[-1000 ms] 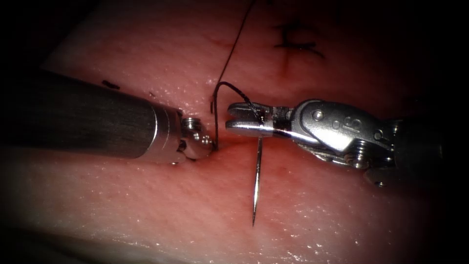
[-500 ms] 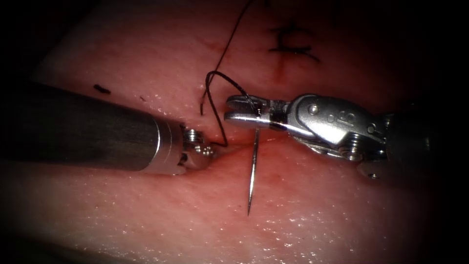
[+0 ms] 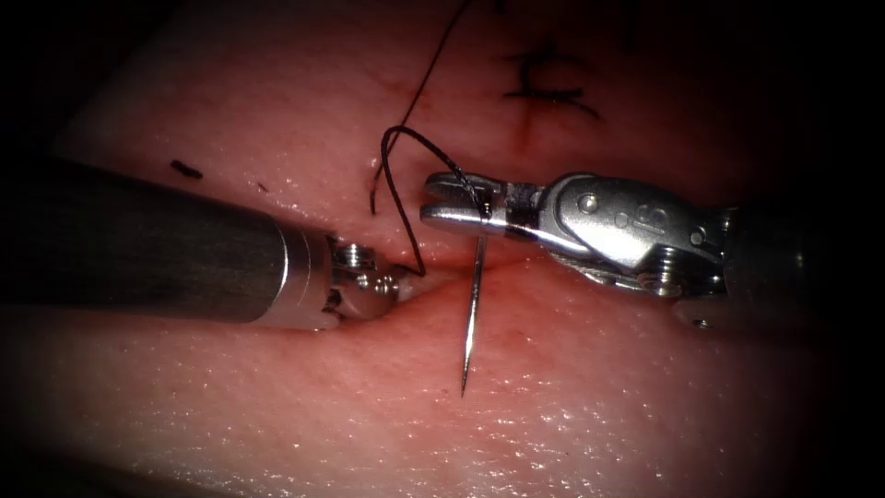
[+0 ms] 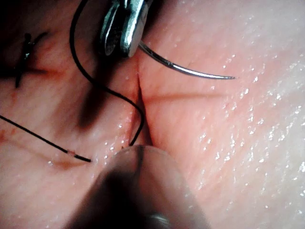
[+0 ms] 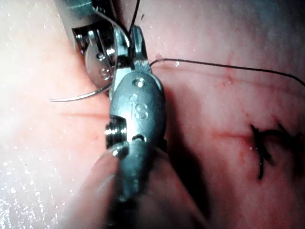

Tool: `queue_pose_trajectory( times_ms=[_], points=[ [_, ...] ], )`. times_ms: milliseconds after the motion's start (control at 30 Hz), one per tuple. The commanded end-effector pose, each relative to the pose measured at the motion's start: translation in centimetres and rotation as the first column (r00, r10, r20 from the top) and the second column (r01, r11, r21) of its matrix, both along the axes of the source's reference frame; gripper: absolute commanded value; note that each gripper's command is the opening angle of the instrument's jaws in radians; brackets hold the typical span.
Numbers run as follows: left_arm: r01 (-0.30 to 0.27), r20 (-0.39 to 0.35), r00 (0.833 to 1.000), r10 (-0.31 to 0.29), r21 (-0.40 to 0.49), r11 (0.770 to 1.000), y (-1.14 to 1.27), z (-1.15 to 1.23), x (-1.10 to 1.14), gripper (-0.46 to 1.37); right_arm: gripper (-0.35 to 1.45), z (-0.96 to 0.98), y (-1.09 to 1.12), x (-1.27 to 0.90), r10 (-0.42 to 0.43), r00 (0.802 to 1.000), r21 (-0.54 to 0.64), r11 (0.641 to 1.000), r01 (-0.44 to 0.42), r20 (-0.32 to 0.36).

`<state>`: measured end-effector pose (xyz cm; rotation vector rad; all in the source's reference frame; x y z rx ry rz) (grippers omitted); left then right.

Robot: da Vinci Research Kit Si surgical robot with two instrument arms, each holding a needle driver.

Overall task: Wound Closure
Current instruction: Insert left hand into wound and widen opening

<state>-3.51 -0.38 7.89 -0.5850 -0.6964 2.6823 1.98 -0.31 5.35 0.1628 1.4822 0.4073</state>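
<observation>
Tissue [image 3: 599, 387] unchanged; right claw [image 3: 452, 205], needle [image 3: 472, 314] downward.

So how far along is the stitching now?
One finished stitch sits beyond the cut. The right tool holds the needle near its thread end, clear of the tissue. The thread enters the cut by the left tool; here the cut looks open.

Beyond the lit centre the endoscope view falls off into a black surround [image 3: 37, 55] at every edge and corner — a vignette. Strong light glints off wet surfaces — small white sparkles.
</observation>
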Motion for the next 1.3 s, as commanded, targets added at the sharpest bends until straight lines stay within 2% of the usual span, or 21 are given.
queue_pose_trajectory(
  times_ms=[33,300,433,633,933,1300],
  points=[
    [0.005,0.001,1.000,-0.005,-0.004,1.000,0.01,-0.01,0.01,1.18,-0.35,0.00,0.02,0.00,0.008,1.000,-0.009,1.000,-0.008,0.001],
    [0.001,0.023,1.000,-0.002,0.006,1.000,0.11,-0.12,0.04,1.18,-0.35,0.05,0.23,0.07,0.061,0.998,-0.172,0.983,-0.057,0.016],
    [-0.016,0.037,0.999,0.015,0.002,1.000,0.11,-0.18,0.02,1.33,-0.35,0.09,0.31,0.12,0.078,0.997,-0.260,0.963,-0.069,0.025],
    [-0.018,0.045,0.999,0.018,0.008,1.000,0.12,-0.26,0.01,1.33,-0.35,0.12,0.35,0.19,0.095,0.995,-0.331,0.940,-0.079,0.032],
    [-0.015,0.056,0.998,0.014,0.023,1.000,0.17,-0.38,0.01,1.35,-0.35,0.22,0.27,0.30,0.100,0.993,-0.459,0.887,-0.061,0.061],
    [-0.013,0.061,0.998,0.011,0.033,0.999,0.20,-0.49,0.00,1.35,-0.35,0.44,0.13,0.35,0.109,0.992,-0.496,0.866,-0.064,0.063]
  ],
)
